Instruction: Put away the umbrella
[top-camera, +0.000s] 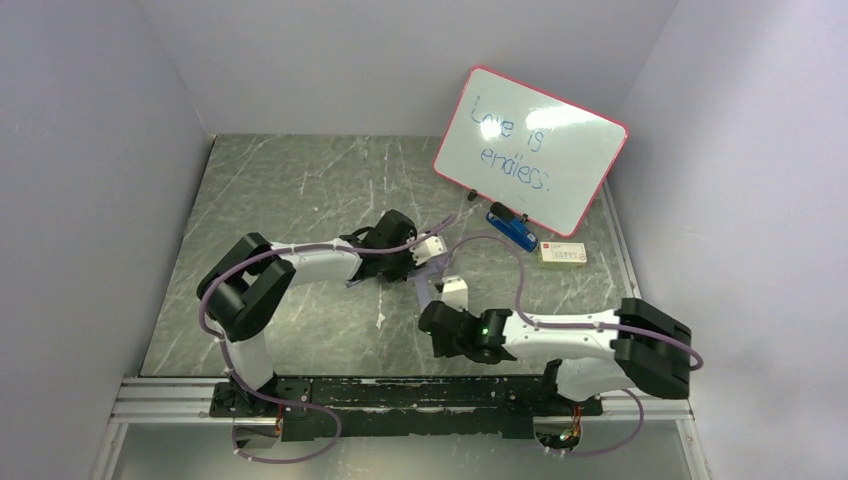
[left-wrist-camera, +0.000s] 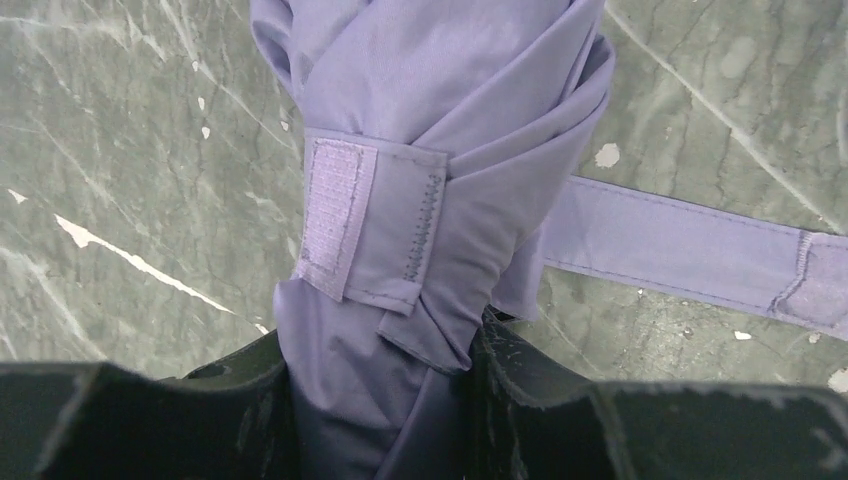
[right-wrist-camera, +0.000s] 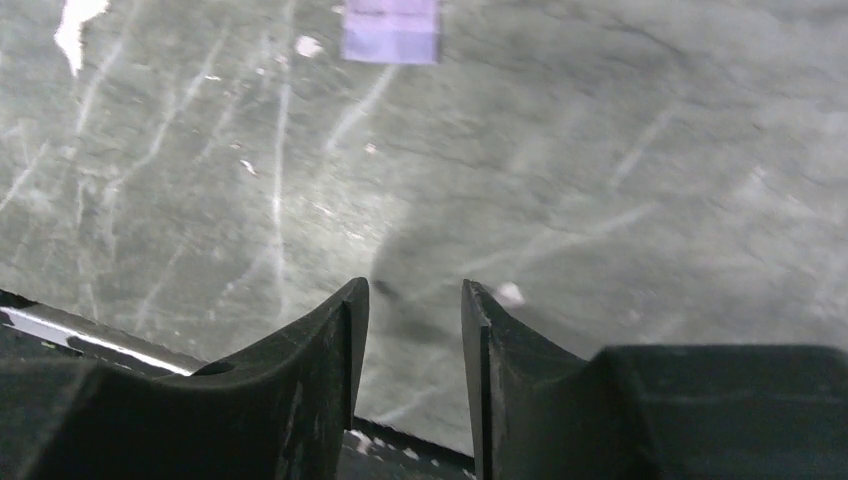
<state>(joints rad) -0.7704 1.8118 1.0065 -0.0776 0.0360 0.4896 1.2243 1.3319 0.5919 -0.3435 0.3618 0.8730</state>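
The umbrella (left-wrist-camera: 440, 150) is a folded lavender bundle lying on the grey marbled table (left-wrist-camera: 130, 150). A Velcro tab (left-wrist-camera: 335, 215) is sewn on its side. My left gripper (left-wrist-camera: 385, 375) is shut on the bundle's lower part, the fabric filling the gap between both black fingers. The loose strap (left-wrist-camera: 680, 245) trails off toward the front across the table. From above, the umbrella (top-camera: 424, 274) is mostly hidden under my left wrist. My right gripper (right-wrist-camera: 412, 300) hangs open over bare table, nothing between its fingers; the strap's end (right-wrist-camera: 390, 30) lies well beyond it.
A red-framed whiteboard (top-camera: 530, 150) leans at the back right, with a blue stapler (top-camera: 512, 230) at its foot and a small white box (top-camera: 563, 254) beside it. Walls close in on three sides. The black front rail (top-camera: 400, 395) runs along the near edge.
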